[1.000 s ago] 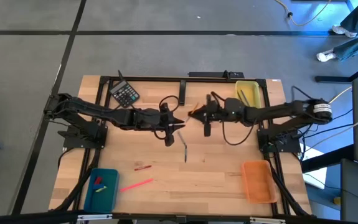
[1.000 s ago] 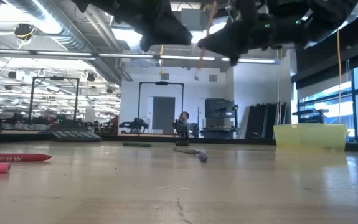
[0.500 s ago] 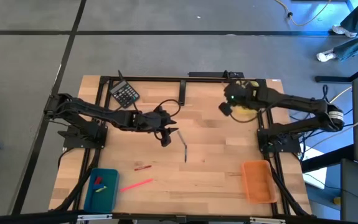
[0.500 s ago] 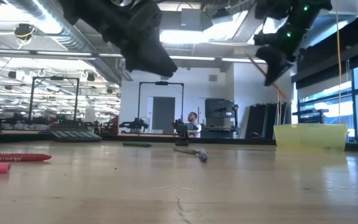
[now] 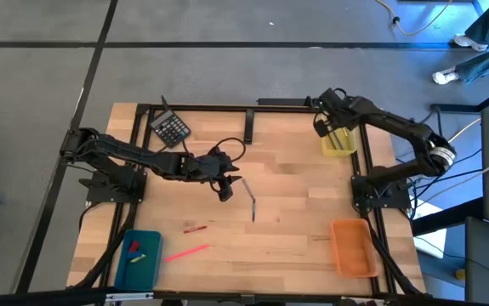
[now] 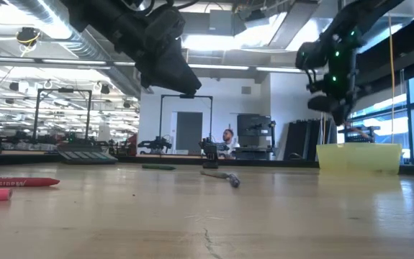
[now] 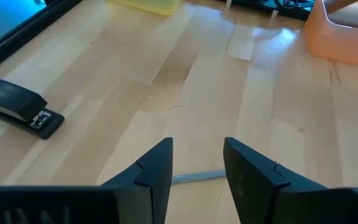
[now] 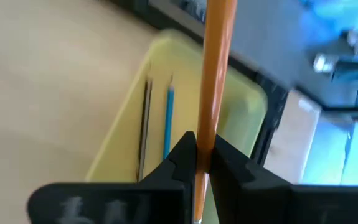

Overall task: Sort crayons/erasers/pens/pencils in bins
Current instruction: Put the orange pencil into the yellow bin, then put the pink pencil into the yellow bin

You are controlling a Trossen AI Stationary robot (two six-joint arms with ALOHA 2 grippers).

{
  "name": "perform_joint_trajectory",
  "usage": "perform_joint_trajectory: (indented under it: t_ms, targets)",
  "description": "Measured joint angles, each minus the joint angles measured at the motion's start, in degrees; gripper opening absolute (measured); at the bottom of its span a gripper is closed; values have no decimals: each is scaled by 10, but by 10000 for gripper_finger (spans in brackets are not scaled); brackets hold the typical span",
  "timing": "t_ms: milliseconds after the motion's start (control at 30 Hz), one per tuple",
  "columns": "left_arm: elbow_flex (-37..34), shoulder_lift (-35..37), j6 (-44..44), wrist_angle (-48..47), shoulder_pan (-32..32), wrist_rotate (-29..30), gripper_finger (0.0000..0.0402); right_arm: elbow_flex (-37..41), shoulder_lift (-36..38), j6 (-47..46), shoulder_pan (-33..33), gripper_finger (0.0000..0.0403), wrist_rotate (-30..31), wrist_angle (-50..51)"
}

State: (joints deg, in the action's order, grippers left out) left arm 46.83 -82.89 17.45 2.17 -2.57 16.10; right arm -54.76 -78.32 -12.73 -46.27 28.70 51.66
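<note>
hidden: orange stick (image 8: 215, 74) runs out of frame at its far end; its type unclear | right gripper (image 8: 197, 154) clamped on it above yellow bin (image 8: 132, 134), moved there from table centre | left gripper (image 7: 197, 163) empty, fingers apart, widened since; grey stick (image 7: 197, 177) lies beneath it

black calculator (image 5: 171, 129): flat on the wooden table (image 5: 295, 204), turned askew, well apart from the left gripper (image 5: 230, 180), back along its arm and toward the table's far edge.
black stapler (image 7: 20, 109): lying on the table ahead of that gripper, off to one side, apart from it.
person (image 6: 227, 137): far back in the room.
a person's shoes (image 5: 445, 76): on the floor, well beyond the right gripper (image 5: 321, 127).
</note>
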Motion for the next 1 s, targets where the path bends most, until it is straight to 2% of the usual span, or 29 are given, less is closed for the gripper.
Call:
perform_joint_trajectory:
  t_ms: [233, 333, 567, 733, 867, 1000]
  targets:
    - [0, 0, -2, 0, -1, 0, 134, 0, -65, -5, -25, 31, -4, 43]
    - [0, 0, -7, 0, -4, 0, 134, 0, -79, -6, -29, 36, -29, 46]
    - [0, 0, -11, 0, -21, -1, 134, 0, -87, -16, -30, 96, -48, 50]
    - [0, 0, -11, 0, -27, 23, 134, 0, -87, -20, -30, 141, -14, 50]
    - [0, 0, -11, -5, -29, 26, 134, 0, -77, -16, -16, 162, -9, 45]
    - [0, 1, -11, -49, -42, 25, 134, 0, -46, -2, 20, 170, 6, 10]
